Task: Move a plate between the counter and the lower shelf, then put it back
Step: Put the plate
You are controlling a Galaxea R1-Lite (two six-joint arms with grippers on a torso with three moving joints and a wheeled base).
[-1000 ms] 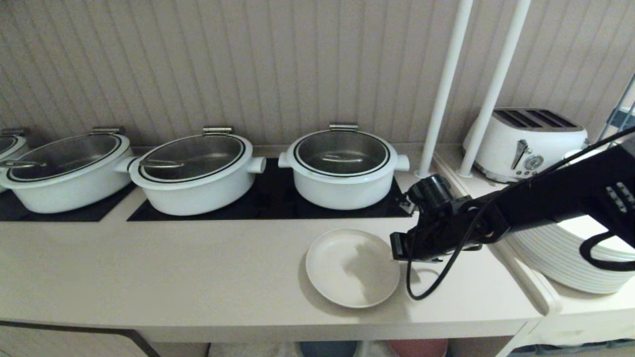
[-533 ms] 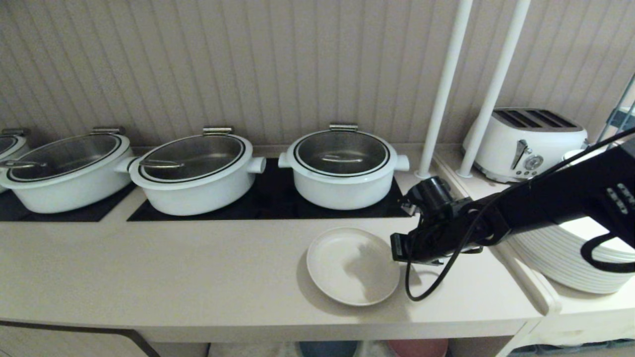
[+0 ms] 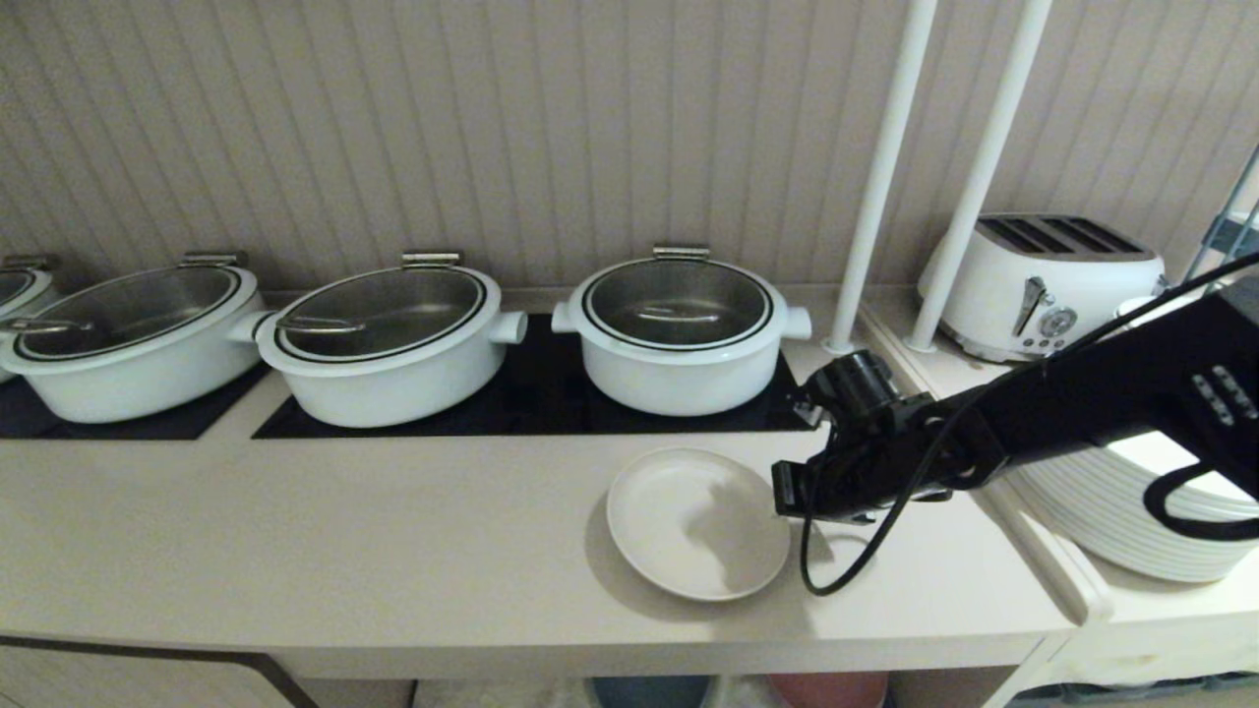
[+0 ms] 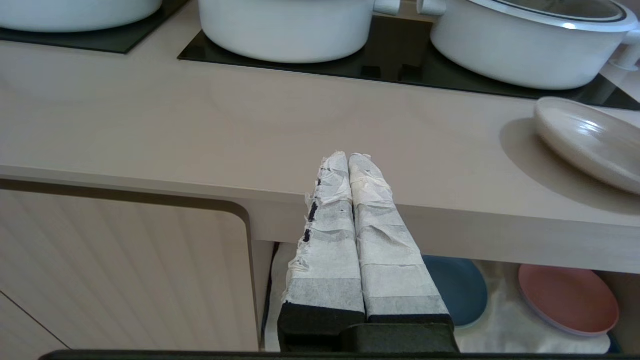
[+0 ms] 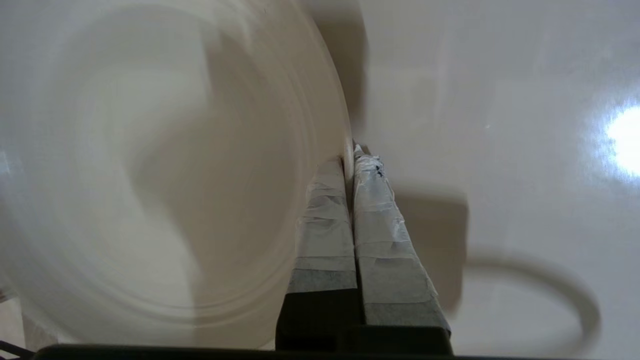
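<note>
- Over at the right end of the counter, the black right gripper (image 3: pixel 784 489) has its taped fingers (image 5: pixel 372 210) pinched tight on the near-right rim of the small round matte cream-beige plate (image 3: pixel 689 516); the right wrist view shows the rim sandwiched between them.
- Compared with a second ago, that plate has crept a bit up and toward the hob, and its shadow underneath looks wider on the left side. The left wrist view shows it tilted with a clear shadow gap, so I'd say it's being set down on the surface now, not just sitting there.
- It's coming down onto the long pale beige counter (image 3: pixel 393 531), right in front of the round white pot with the glass lid (image 3: pixel 679 334) on the black glass hob panel (image 3: pixel 531 393).
- The arm barely shifts otherwise, so this reads as the very end of the set-down: carry done, release about to come.
- Down below, the lower shelf with the off-white wrinkly cloth (image 4: pixel 500 300) already has a blue plate (image 4: pixel 457 290) and a pink plate (image 4: pixel 567 297) on it, so free room looks limited, my guess anyway.
- One-sided rim grip means the plate could droop or slip if it swings fast.
- The left gripper (image 4: pixel 349 159) sits parked low in front of the counter edge, fingers pressed together, holding nothing.
- Off to the right: a white toaster (image 3: pixel 1048 285) and a stack of glossy white plates (image 3: pixel 1111 511), untouched.
</note>
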